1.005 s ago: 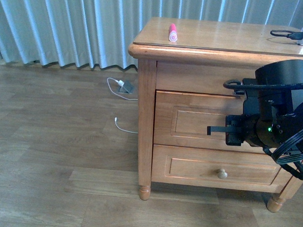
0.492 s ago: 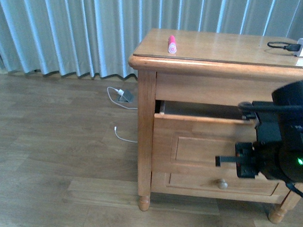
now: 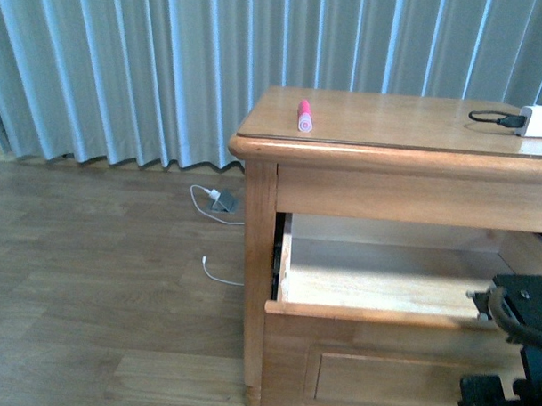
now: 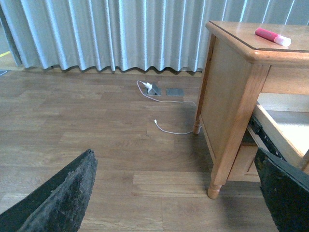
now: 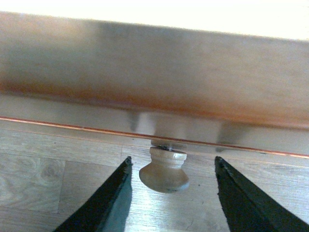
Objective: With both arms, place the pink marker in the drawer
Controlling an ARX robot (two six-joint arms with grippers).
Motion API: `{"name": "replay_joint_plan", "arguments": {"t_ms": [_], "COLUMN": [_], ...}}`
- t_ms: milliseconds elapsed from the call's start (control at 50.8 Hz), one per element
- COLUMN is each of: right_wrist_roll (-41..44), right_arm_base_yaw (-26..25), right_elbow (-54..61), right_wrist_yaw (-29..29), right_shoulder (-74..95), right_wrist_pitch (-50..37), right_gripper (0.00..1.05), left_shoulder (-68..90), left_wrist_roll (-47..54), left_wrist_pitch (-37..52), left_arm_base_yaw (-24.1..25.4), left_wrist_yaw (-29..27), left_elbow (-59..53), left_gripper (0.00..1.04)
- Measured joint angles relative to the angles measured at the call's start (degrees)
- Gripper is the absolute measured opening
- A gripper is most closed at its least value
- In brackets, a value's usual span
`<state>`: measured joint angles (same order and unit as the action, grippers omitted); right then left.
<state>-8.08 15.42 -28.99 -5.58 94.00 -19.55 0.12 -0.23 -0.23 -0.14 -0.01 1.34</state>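
Bright pink marker, paler tip. Honey-brown wooden dresser; drawer interior pale wood. Grey-blue curtain, vertical pleats. Grey-brown plank floor.

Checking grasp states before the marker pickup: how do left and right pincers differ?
The left pincer has nothing between its fingers; the right pincer straddles the drawer knob, gaps either side. The left pincer looks across floor at the dresser from afar; the right pincer sits close to the drawer front. Both black, both open, neither gripping.

You have one pink marker, one open drawer, one round knob, one white cable on the floor and one black cable on the dresser.
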Motion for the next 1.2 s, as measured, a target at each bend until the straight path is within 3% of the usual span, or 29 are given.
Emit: {"name": "replay_joint_plan", "arguments": {"t_ms": [79, 197, 394, 768, 1064, 1202], "right_wrist_roll": [-0.7, -1.5, -1.9, -3.1, -3.4, -3.3], "right_arm_base_yaw": [0.0, -0.1, -0.1, 1.7, -3.8, -9.0], "right_elbow": [0.3, 0.2, -6.1, -14.8, -13.9, -10.6], "right_wrist_yaw": [1.0, 3.4, 4.3, 1.7, 7.4, 12.6], "right_shoulder": [-4.4, -17.2, -27.4, -29.5, -40.9, -48.1], "right_wrist_pitch": [3.0, 11.3, 18.3, 18.9, 24.7, 28.5], "right_gripper": [0.71, 0.98, 0.96, 0.96, 0.96, 0.96], "left_shoulder": [0.0, 0.0, 0.0, 0.0, 0.0, 0.0], "left_wrist_roll": [0.0, 0.0, 0.0, 0.0, 0.0, 0.0], "left_wrist_pitch": [0.0, 0.0, 0.0, 0.0, 0.0, 0.0], "left_arm_base_yaw": [0.0, 0.0, 0.0, 0.0, 0.0, 0.0], "left_wrist_yaw": [0.0, 0.0, 0.0, 0.0, 0.0, 0.0], "left_elbow": [0.0, 0.0, 0.0, 0.0, 0.0, 0.0], "left_gripper": [0.99, 0.99, 0.99, 0.99, 0.99, 0.99]}}
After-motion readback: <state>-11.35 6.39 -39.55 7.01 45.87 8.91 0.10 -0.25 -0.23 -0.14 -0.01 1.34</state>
